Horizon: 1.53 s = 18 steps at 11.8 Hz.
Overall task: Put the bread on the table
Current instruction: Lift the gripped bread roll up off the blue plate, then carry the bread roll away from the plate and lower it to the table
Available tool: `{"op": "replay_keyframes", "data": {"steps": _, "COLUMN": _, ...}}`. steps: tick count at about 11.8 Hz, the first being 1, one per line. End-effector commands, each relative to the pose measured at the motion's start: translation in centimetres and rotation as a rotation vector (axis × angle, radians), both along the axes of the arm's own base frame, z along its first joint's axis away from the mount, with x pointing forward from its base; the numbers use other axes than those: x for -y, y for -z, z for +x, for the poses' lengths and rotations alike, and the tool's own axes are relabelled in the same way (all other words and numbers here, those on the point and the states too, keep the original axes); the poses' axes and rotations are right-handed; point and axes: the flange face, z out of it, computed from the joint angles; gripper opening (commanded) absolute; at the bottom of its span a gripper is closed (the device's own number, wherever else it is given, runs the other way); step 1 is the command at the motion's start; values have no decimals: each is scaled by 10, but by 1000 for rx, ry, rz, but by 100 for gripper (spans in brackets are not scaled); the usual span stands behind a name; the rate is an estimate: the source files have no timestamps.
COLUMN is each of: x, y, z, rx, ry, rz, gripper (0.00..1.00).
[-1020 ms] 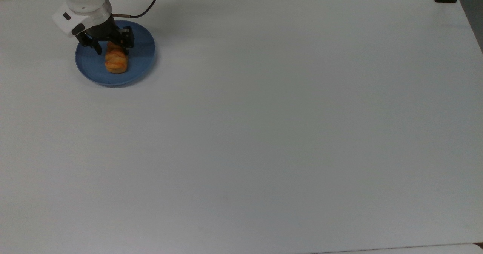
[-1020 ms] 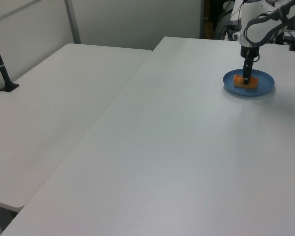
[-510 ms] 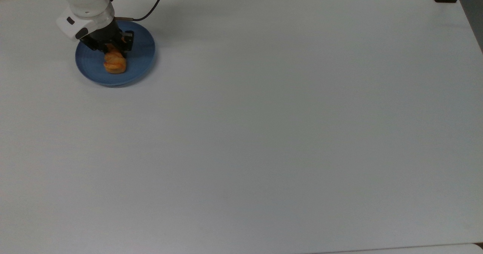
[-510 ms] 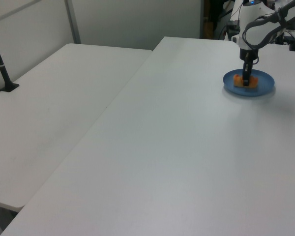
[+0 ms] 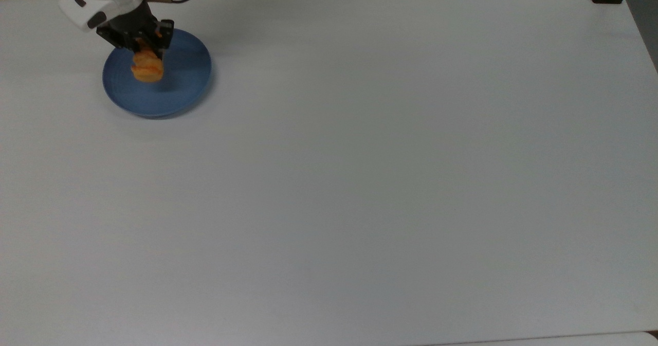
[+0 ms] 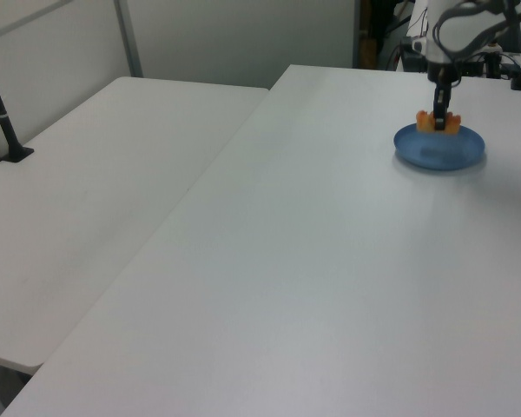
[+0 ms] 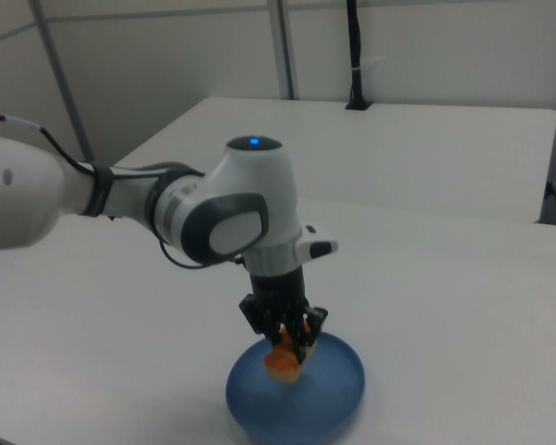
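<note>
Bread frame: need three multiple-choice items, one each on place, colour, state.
1. Where is the small golden-orange flaky bread roll?
A. above the round blue plate
B. at the table's middle
C. off the table's edge

2. What colour is the round plate on the plain white table?
A. red
B. blue
C. green

3. What is the black two-finger gripper doing?
A. open, away from the bread
B. shut on the bread
C. pressing the bare table

Key: 1 A, the right view shows the roll hanging over the plate; 2 B, blue in every view; 3 B, the fingers clamp the roll clear of the plate.
</note>
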Motion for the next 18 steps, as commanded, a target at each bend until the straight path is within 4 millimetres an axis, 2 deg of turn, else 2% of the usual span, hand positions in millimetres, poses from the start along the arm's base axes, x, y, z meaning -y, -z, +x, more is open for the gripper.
{"op": "replay_keyframes", "data": {"steps": 1, "x": -7, "y": -54, "z": -2, "rx": 6, "ry": -22, "rz": -10, "gripper": 37}}
{"op": "replay_keyframes", "data": {"steps": 5, "x": -100, "y": -59, "z": 18, "rx": 31, "ry": 0, "rz": -11, "gripper": 37}}
{"op": "replay_keyframes", "data": {"steps": 6, "x": -120, "y": -61, "z": 15, "rx": 39, "ry": 11, "rz": -12, "gripper": 37}}
{"op": "replay_keyframes", "data": {"steps": 7, "x": -134, "y": -63, "z": 8, "rx": 41, "ry": 9, "rz": -11, "gripper": 37}}
{"op": "replay_keyframes", "data": {"steps": 8, "x": -144, "y": -67, "z": -6, "rx": 44, "ry": -6, "rz": -10, "gripper": 37}}
{"op": "replay_keyframes", "data": {"steps": 10, "x": -177, "y": -73, "z": -38, "rx": 48, "ry": -63, "rz": -8, "gripper": 37}}
{"op": "replay_keyframes", "data": {"steps": 13, "x": -214, "y": -73, "z": -75, "rx": 44, "ry": -120, "rz": 4, "gripper": 37}}
{"op": "replay_keyframes", "data": {"steps": 16, "x": -258, "y": -59, "z": -86, "rx": 54, "ry": -73, "rz": 3, "gripper": 37}}
{"op": "replay_keyframes", "data": {"steps": 18, "x": -291, "y": -37, "z": -90, "rx": 95, "ry": -54, "rz": 11, "gripper": 37}}
